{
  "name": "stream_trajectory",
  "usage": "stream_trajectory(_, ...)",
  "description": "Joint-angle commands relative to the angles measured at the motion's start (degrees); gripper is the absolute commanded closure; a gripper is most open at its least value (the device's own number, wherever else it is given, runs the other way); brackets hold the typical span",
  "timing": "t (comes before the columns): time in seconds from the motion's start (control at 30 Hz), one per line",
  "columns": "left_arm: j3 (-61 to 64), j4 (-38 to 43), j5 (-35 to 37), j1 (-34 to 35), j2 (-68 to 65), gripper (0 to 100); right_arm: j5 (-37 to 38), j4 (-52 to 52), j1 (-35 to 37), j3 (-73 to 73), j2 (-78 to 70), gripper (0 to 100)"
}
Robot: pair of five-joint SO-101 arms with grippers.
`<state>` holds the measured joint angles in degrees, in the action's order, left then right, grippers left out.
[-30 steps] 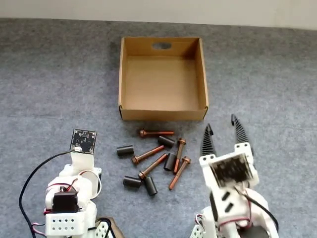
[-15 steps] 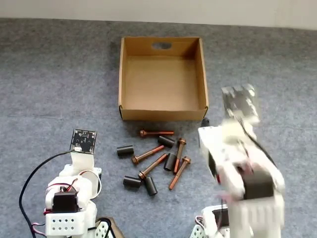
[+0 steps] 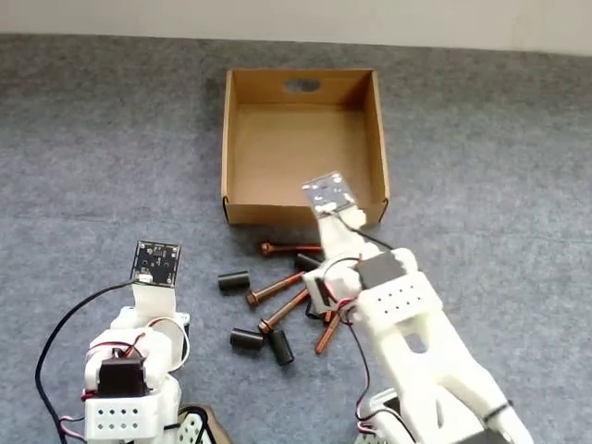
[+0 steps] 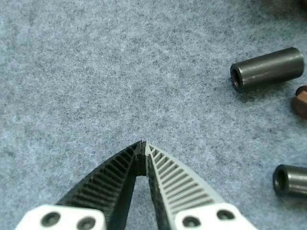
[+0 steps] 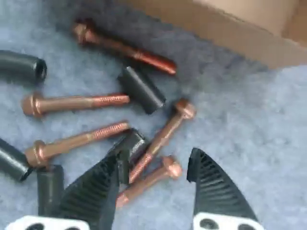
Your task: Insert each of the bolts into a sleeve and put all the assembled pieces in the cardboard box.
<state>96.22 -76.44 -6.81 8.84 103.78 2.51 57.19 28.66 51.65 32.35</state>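
Seen from above, the cardboard box [image 3: 268, 214] sits toward 12 o'clock on the grey carpet [image 3: 102, 139], open, with nothing in it. Off its near wall, at its 6 o'clock, the five copper bolts [image 3: 276, 288] and the black sleeves [image 3: 234, 279] lie loose in one scatter, none yet joined.

The right arm [image 3: 398, 310] stretches in from 5 o'clock over the 3 o'clock side of that scatter. Its wrist view shows the right gripper [image 5: 154, 158] with jaws about half open, hovering over two nearly parallel bolts. The farther bolt [image 5: 160, 134] touches a short sleeve [image 5: 127, 146], and the nearer bolt [image 5: 146, 179] lies just beside it.

The left gripper [image 4: 143, 146] is parked at 8 o'clock, tips pressed together on nothing, over bare carpet with another sleeve [image 4: 266, 69] near.

The parts look like small, rigid metal, so probably light. Being round and smooth, they could roll or squirt from the ribbed jaws if pinched off-centre, though the carpet pile should curb rolling.

A bolt is best taken across the plain shank just under the head, which leaves the threaded end free to enter a sleeve. A sleeve is best held across its middle, bore unblocked. With two bolts lying so close, the jaws could catch both, so they likely need to straddle one alone.
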Motion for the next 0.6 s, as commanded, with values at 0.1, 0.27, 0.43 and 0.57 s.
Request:
stream_trajectory(0.1,1.0,-0.3,0.0,0.5,0.4,99,-6.2,-2.6,6.5,-0.7,-7.7,80.0)
stream_trajectory(0.27,1.0,-0.3,0.0,0.5,0.4,99,-6.3,-2.7,7.6,-0.7,-12.4,80.0)
stream_trajectory(0.43,1.0,-0.3,0.0,0.5,0.4,99,-6.3,-3.3,7.7,-1.1,-15.3,80.0)
stream_trajectory(0.57,1.0,-0.3,0.0,0.5,0.4,99,-6.2,-5.8,7.7,-1.6,-16.1,80.0)
